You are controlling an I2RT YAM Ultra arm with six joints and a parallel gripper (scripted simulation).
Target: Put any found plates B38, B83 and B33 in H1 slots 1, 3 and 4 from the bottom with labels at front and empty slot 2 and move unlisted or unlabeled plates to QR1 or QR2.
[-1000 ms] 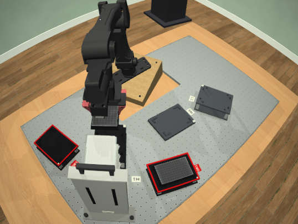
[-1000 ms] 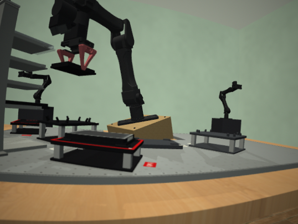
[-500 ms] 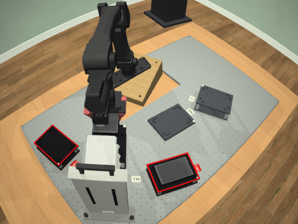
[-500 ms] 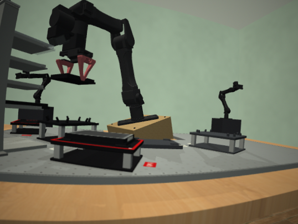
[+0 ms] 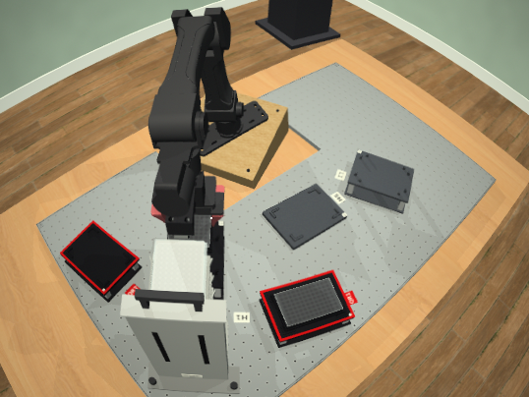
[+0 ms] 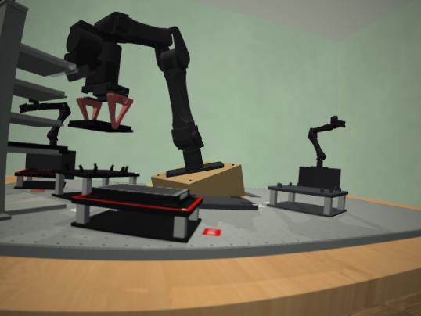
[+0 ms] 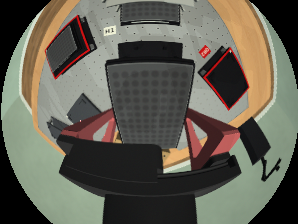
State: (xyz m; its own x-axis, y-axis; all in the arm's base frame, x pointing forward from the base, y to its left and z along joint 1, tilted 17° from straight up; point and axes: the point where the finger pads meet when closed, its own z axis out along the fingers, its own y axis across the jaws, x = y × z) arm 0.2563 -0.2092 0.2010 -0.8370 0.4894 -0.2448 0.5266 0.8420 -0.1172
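Observation:
My gripper [image 6: 101,123] [image 7: 150,111] is shut on a grey well plate [image 5: 203,227] [image 6: 99,126] [image 7: 148,99], gripping it across its width with the red fingers. It holds the plate level in the air, just in front of the open side of the plate hotel H1 [image 5: 177,267] [image 6: 35,91] [image 7: 149,11]. In the exterior view the plate hangs about level with a middle shelf, clear of the shelves. A dark plate [image 6: 37,147] lies on the bottom shelf. The plate's label cannot be read.
One red-edged quarantine nest [image 5: 267,300] [image 6: 117,203] holds a grey plate [image 5: 307,301] [image 6: 145,192]. The other quarantine nest [image 5: 74,248] [image 7: 226,79] is empty. The flat regrip nest [image 5: 305,213] and the raised landing nest [image 5: 381,177] [image 6: 309,192] are empty. The arm's wooden base block [image 5: 256,147] stands behind.

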